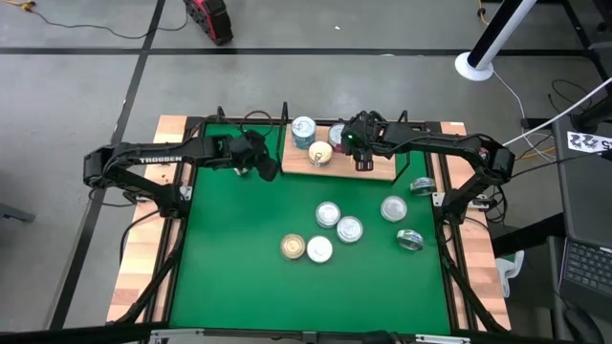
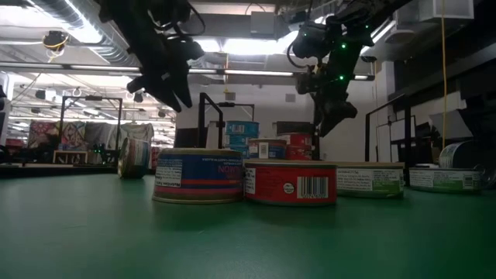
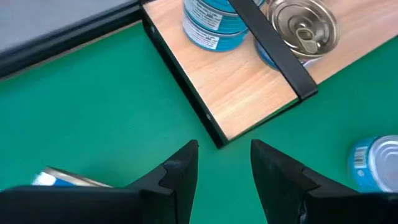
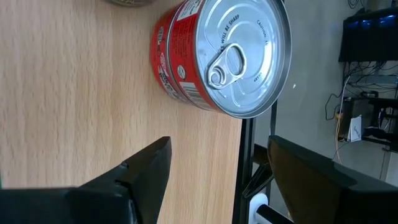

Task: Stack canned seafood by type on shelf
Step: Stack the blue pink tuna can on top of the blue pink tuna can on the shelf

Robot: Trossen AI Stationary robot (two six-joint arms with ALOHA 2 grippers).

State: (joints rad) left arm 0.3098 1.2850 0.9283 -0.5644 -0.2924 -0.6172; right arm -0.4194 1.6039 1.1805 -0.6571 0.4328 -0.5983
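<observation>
Both grippers hover empty near the light-wood shelf (image 1: 337, 162).
Right gripper (image 4: 214, 171), fingers spread, beside a round red tin (image 4: 224, 56); left gripper (image 3: 224, 165) slightly parted over green mat (image 3: 93, 112).

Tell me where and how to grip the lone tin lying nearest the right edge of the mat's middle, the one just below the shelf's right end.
Grip that tin across its round side wall, coming straight down from above. It sits flat, lid up, apart from the neighbouring tins, so both fingers likely fit either side. The open right gripper over the shelf is nearest.
</observation>
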